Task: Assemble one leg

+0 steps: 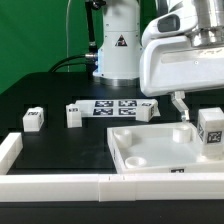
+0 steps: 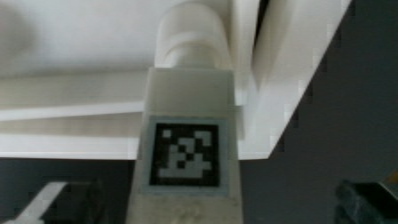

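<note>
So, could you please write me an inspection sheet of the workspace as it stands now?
Surface: black table, white rail along its near edge.
Job's things: white panel lying flat; three tagged legs, leg one, leg two, leg three, one standing on the panel, two on the table.
Clutter: marker board flat on the table.
Grippers: gripper open, holding nothing, above the panel.
Cables: black cable near the robot base.
Surroundings: green backdrop.

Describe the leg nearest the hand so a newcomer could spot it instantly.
Find the large white panel at the exterior view's right. The leg stands at its right edge, beside the open hand. Unlike the two legs left of the marker board, it touches the panel.
</note>
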